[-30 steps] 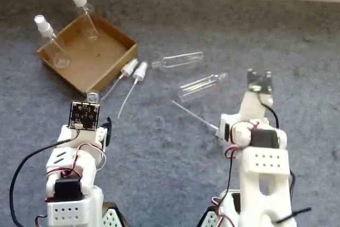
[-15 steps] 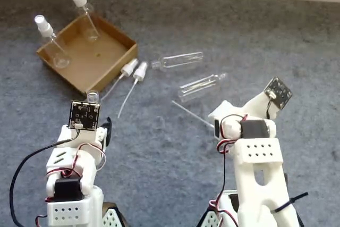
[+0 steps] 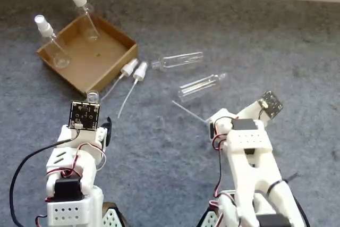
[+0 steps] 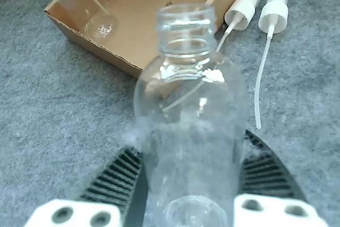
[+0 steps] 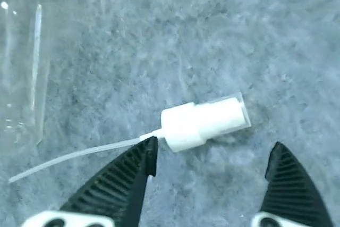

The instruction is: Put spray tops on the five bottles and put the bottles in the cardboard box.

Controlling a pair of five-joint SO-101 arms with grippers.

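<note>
Left gripper (image 4: 191, 150): jaws were clenched on an upright uncapped clear bottle (image 4: 188, 94). Right gripper (image 5: 213, 150): jaws were released, poised over a spray top (image 5: 202, 120) lying on the grey bench (image 3: 175, 147). Beyond, two loose spray tops (image 3: 129, 67) (image 3: 141, 70) lay beside the cardboard box (image 3: 114, 70). Two uncapped bottles (image 3: 178, 60) (image 3: 199, 87) lay flat. Two capped bottles (image 3: 53, 43) (image 3: 85, 14) stood in the box.

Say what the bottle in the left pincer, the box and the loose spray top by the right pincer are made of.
Bottle: clear and glossy, see-through with bright glints; plastic or glass, can't tell which. Box: brown matte cardboard, with raw cut edges. Spray top: smooth white plastic by the look, with a thin translucent tube.
</note>
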